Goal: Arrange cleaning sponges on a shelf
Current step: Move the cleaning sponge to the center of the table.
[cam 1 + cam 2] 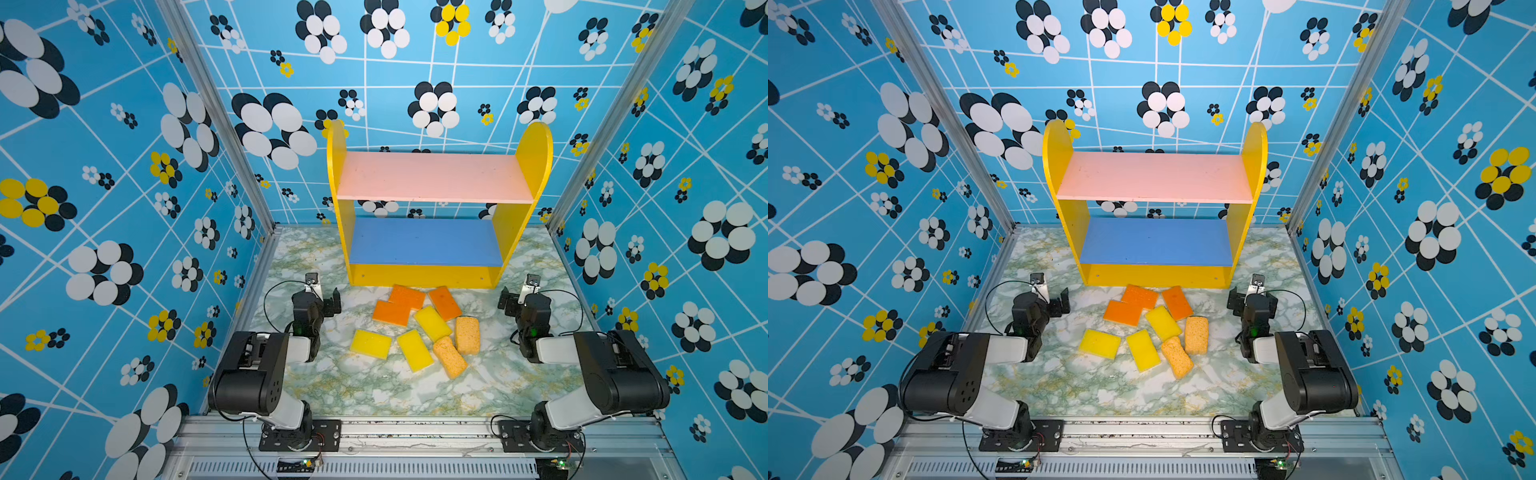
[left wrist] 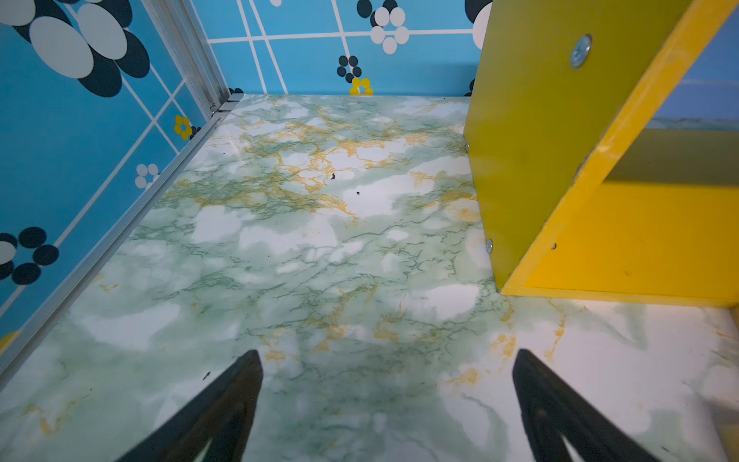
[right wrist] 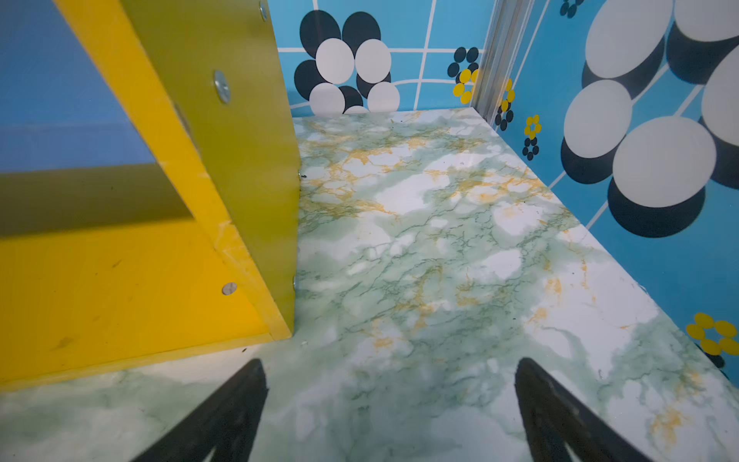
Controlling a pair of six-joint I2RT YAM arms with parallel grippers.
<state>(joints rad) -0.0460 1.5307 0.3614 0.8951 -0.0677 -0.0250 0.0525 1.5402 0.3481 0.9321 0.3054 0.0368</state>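
Note:
The shelf (image 1: 432,176) stands at the back of the table, with a pink top board, a blue middle board (image 1: 1156,241) and a yellow base, all bare. The cleaning sponges lie in a loose cluster on the marble table in front of it: three orange (image 1: 390,312), three yellow (image 1: 415,350) and two thick tan blocks (image 1: 467,335). My left gripper (image 1: 324,291) (image 2: 388,354) hovers open left of the cluster, near the shelf's left side panel (image 2: 540,140). My right gripper (image 1: 518,291) (image 3: 390,360) hovers open on the right, beside the right panel (image 3: 224,120). Neither holds anything.
Blue flower-patterned walls (image 1: 124,208) enclose the table on three sides, with aluminium posts in the back corners. An aluminium rail (image 1: 415,432) carrying both arm bases runs along the front edge. Bare marble (image 1: 374,390) lies between the sponges and the rail.

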